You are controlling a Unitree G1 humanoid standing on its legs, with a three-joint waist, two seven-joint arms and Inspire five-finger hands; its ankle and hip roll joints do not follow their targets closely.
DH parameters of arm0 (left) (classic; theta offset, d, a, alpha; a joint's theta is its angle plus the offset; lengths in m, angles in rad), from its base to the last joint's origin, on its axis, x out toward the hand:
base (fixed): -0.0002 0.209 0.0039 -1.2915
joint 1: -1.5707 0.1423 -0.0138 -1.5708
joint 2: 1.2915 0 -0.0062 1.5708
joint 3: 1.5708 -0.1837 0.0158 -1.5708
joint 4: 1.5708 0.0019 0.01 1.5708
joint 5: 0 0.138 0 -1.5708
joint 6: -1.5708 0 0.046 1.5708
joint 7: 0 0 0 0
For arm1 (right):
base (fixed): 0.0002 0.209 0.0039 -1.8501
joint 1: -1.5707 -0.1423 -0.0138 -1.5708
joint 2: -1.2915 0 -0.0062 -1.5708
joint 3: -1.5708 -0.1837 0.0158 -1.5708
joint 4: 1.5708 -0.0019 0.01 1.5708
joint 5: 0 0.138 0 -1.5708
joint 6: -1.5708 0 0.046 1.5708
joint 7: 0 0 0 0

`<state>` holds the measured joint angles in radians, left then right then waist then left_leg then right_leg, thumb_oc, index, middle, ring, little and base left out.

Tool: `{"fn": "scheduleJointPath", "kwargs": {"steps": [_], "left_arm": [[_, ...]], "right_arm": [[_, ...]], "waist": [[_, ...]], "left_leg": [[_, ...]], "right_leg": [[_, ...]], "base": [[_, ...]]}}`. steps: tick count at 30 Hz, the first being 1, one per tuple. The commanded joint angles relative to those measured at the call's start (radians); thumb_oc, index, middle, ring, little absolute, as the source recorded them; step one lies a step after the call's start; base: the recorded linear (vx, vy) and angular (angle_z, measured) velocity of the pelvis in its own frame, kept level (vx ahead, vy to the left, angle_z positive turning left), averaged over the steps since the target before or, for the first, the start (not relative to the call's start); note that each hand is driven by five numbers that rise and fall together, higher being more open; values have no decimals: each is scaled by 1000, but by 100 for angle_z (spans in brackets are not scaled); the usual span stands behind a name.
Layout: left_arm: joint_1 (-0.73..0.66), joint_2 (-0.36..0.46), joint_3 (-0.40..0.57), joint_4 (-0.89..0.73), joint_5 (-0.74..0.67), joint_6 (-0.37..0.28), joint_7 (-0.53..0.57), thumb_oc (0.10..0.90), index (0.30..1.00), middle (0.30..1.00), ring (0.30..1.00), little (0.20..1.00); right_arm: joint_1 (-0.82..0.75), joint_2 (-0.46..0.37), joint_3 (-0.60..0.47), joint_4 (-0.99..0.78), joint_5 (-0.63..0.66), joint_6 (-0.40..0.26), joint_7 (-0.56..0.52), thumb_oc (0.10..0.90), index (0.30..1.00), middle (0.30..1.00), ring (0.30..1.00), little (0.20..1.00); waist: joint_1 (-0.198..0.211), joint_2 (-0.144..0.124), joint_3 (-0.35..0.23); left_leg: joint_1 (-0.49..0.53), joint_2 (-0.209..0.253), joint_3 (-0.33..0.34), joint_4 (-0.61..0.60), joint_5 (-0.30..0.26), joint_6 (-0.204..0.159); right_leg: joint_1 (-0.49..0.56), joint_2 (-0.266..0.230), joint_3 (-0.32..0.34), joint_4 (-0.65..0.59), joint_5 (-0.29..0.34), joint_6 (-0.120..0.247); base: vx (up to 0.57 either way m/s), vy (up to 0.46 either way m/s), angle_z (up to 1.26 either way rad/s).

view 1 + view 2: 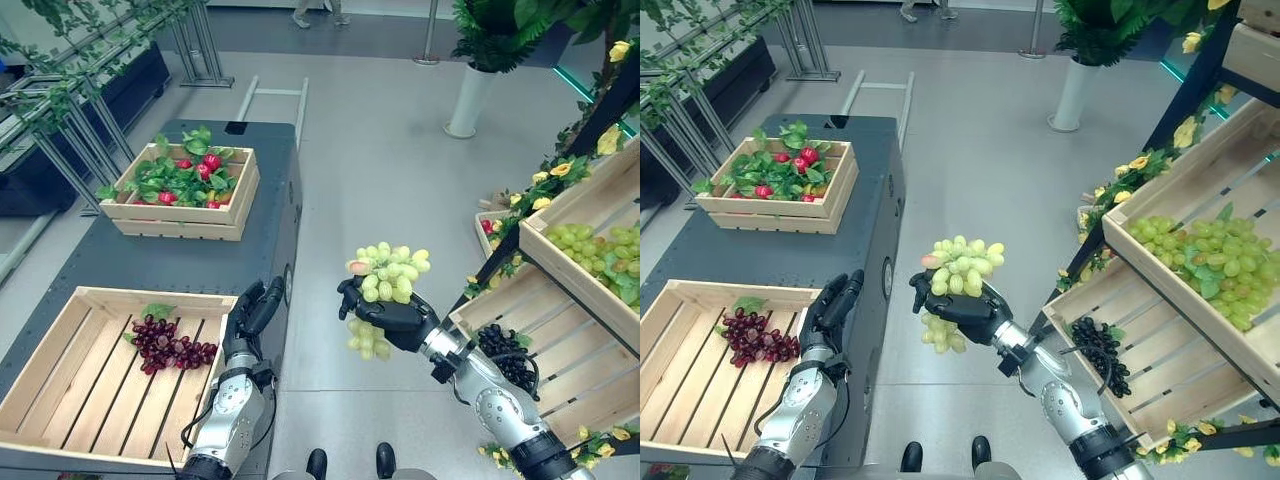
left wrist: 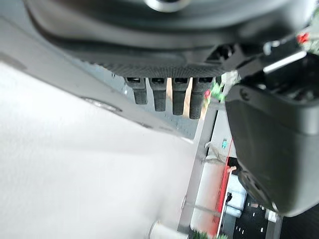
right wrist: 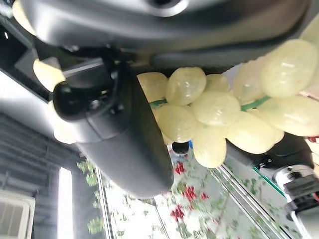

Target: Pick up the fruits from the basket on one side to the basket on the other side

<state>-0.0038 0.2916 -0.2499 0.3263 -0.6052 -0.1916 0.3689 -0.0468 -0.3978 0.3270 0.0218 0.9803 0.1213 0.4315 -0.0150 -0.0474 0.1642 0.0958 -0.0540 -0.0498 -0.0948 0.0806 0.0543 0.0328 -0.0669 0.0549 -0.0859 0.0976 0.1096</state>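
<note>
My right hand (image 1: 392, 318) is shut on a bunch of green grapes (image 1: 390, 272), held in the air over the floor between the dark table and the shelf; part of the bunch hangs below the palm. Up close the green grapes (image 3: 219, 107) press against the palm. A wooden crate (image 1: 60, 385) at the table's near left holds a bunch of dark red grapes (image 1: 170, 345). My left hand (image 1: 252, 312) is open in the air, fingers straight, by that crate's right rim. On the right, a shelf crate (image 1: 590, 215) holds more green grapes (image 1: 605, 255).
A second crate (image 1: 185, 215) with red fruit and leaves stands further back on the table. A lower shelf crate (image 1: 560, 355) holds black grapes (image 1: 505, 352). A white planter (image 1: 470, 100) stands on the floor beyond. A person's feet show at the far top.
</note>
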Motion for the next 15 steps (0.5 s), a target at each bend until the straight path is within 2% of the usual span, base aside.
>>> {"fn": "scheduleJointPath", "kwargs": {"steps": [1, 3, 4, 5, 6, 7, 8, 9, 11, 12, 14, 15], "left_arm": [[-114, 12, -10, -3, 14, -100, -14, 800, 900, 900, 900, 900], [-106, 20, 0, -6, 4, -104, 13, 800, 900, 900, 900, 900], [-97, 31, 18, -17, -15, -109, 29, 800, 900, 900, 900, 900], [-95, 36, 25, -24, -23, -108, 35, 800, 900, 900, 900, 900], [-94, 45, 39, -34, -54, -102, 37, 800, 900, 900, 900, 900], [-94, 47, 42, -36, -66, -100, 37, 800, 900, 900, 900, 900], [-100, 46, 64, -22, -103, -91, 33, 800, 900, 900, 900, 900], [-99, 43, 70, -15, -105, -94, 39, 800, 900, 900, 900, 900], [-90, 39, 96, -8, -100, -121, 57, 800, 900, 900, 900, 900], [-87, 38, 100, -4, -97, -125, 60, 800, 900, 900, 900, 900], [-86, 20, 108, 13, -113, -117, 81, 800, 900, 900, 900, 900], [-96, 10, 112, 14, -92, -127, 65, 800, 900, 900, 900, 900]], "right_arm": [[-72, 21, -50, -165, 30, -76, 80, 400, 300, 300, 300, 300], [-76, 25, -38, -157, 29, -51, 131, 400, 300, 300, 300, 300], [-94, 31, -22, -149, 18, -35, 170, 400, 300, 300, 300, 300], [-102, 35, -16, -147, 11, -32, 181, 400, 300, 300, 300, 300], [-117, 40, -1, -141, 1, -34, 200, 400, 300, 300, 300, 300], [-121, 41, 2, -139, 0, -36, 202, 400, 300, 300, 300, 300], [-134, 45, 13, -125, 3, -43, 191, 400, 300, 300, 300, 300], [-138, 48, 14, -119, 7, -44, 185, 400, 300, 300, 300, 300], [-159, 61, 23, -102, 5, -45, 215, 400, 300, 300, 300, 300], [-158, 62, 25, -99, 5, -44, 223, 400, 300, 300, 300, 300], [-172, 61, 28, -106, -2, -35, 190, 400, 300, 300, 300, 300], [-174, 54, 23, -124, 2, -45, 196, 400, 300, 300, 300, 300]], "waist": [[-16, 0, -27], [-5, 1, -18], [14, 8, -12], [21, 13, -9], [34, 23, -7], [36, 25, -8], [46, 32, -12], [51, 29, -13], [85, 7, -24], [90, 1, -28], [81, -3, -32], [63, -7, -29]], "left_leg": [[35, -20, 52, 14, -178, 13], [46, -9, 114, 8, -182, 10], [52, 3, 176, 8, -185, 8], [54, 9, 192, 8, -184, 9], [50, 21, 215, 8, -179, 13], [48, 24, 218, 8, -178, 14], [35, 33, 217, 8, -163, 19], [41, 33, 213, 11, -170, 17], [21, 57, 260, 51, -169, -15], [19, 61, 274, 51, -171, -22], [18, 75, 294, 63, -167, -40], [12, 87, 304, 73, -165, -60]], "right_leg": [[-27, 7, -27, 12, -1, 23], [-49, -10, -130, 40, 16, 41], [-72, -37, -236, 121, 29, 49], [-76, -49, -264, 169, 21, 47], [-82, -70, -301, 276, -2, 38], [-84, -74, -305, 301, -10, 35], [-68, -79, -314, 396, -65, 12], [-49, -86, -321, 409, -95, 13], [96, -83, -404, 178, -149, -8], [119, -73, -410, 124, -146, -5], [122, -41, -361, 74, -147, -6], [129, -20, -325, 22, -142, -20]], "base": [[-123, 14, -55], [-157, -2, -77], [-165, 6, -114], [-190, 15, -167], [-110, 12, -146], [-137, -41, -149], [-48, -72, -88], [-43, -204, -76], [-7, -266, -42], [-6, -213, -49], [-1, -158, -58], [5, -119, -46]]}}
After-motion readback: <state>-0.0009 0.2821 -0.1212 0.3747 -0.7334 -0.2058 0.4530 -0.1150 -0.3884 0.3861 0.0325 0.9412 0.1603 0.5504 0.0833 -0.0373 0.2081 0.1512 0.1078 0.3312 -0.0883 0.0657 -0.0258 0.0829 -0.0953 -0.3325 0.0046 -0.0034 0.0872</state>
